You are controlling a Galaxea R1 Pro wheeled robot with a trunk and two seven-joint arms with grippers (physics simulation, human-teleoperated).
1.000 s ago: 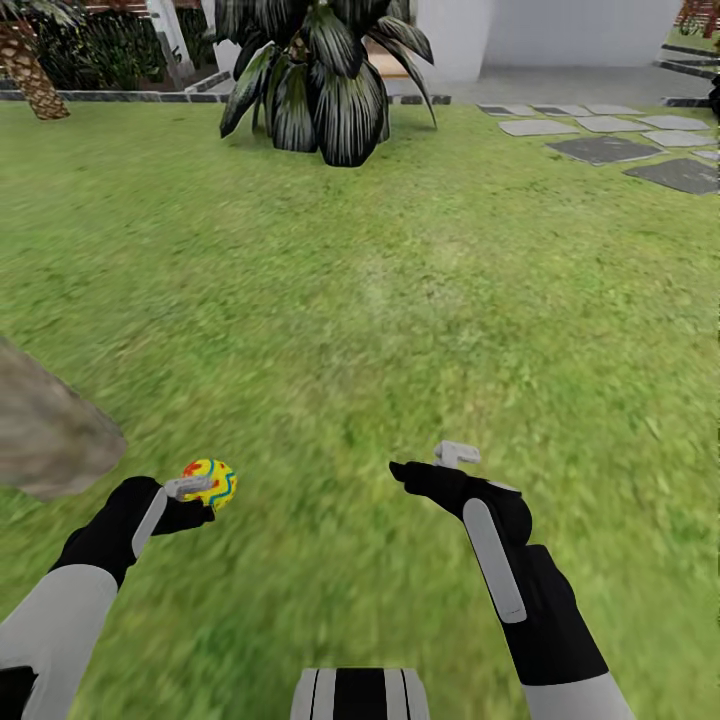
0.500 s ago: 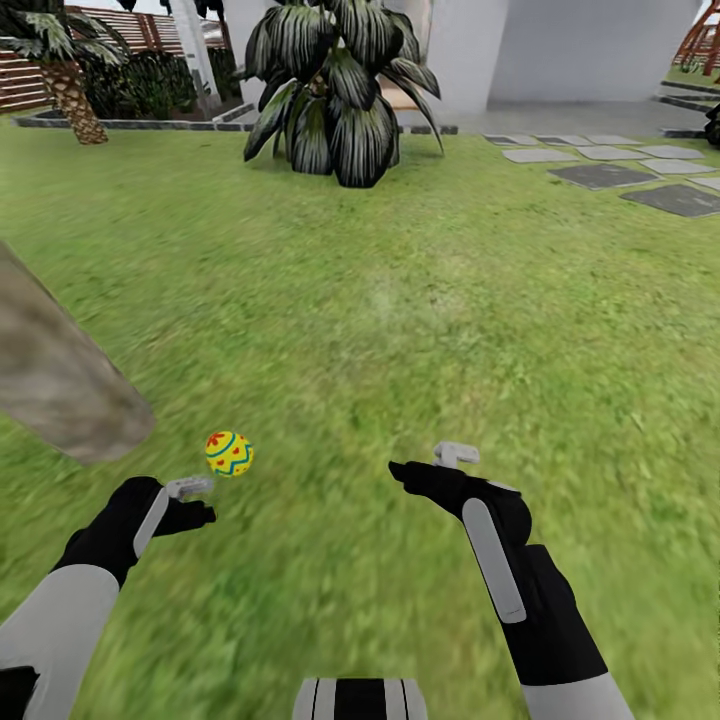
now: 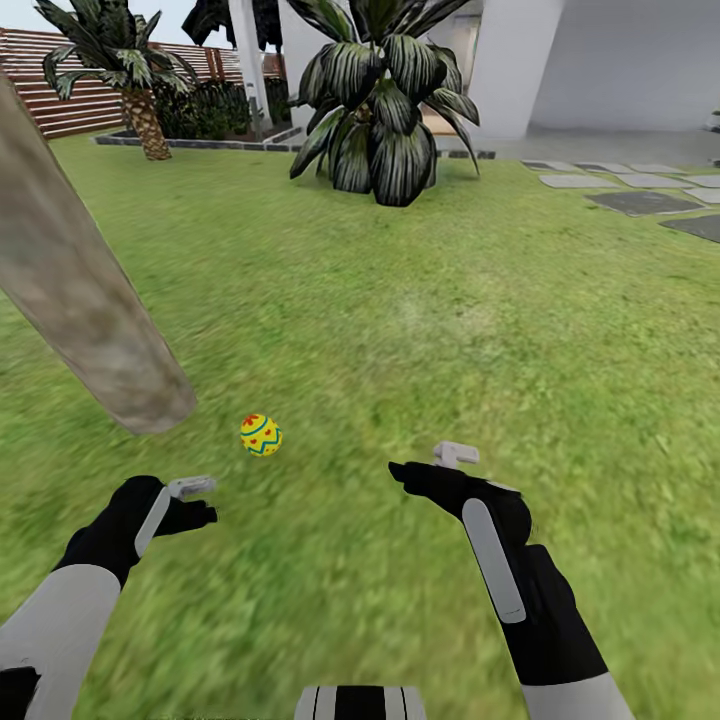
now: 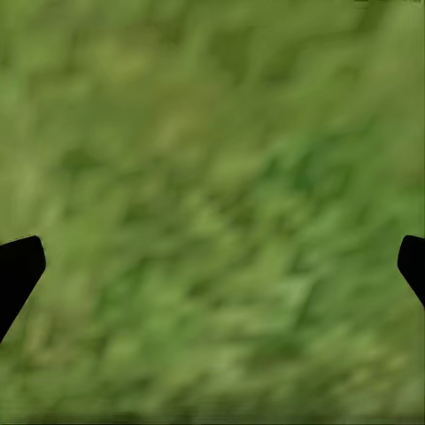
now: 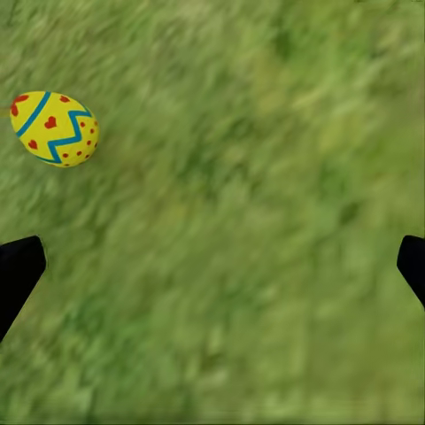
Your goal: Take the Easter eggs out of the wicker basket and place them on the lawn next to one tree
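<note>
I have one egg [image 3: 261, 435] lying on the lawn [image 3: 420, 330] just right of the tree trunk [image 3: 90, 300], ahead of my left gripper [image 3: 195, 500]. Both grippers, left and right [image 3: 440, 468], are spread wide and hold nothing.

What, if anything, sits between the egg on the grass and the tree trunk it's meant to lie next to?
Nothing visible. In the head view the Easter egg lies on bare lawn, a short way from the foot of the tree trunk, with just grass in the gap. The left gripper hangs empty and open behind it.
</note>
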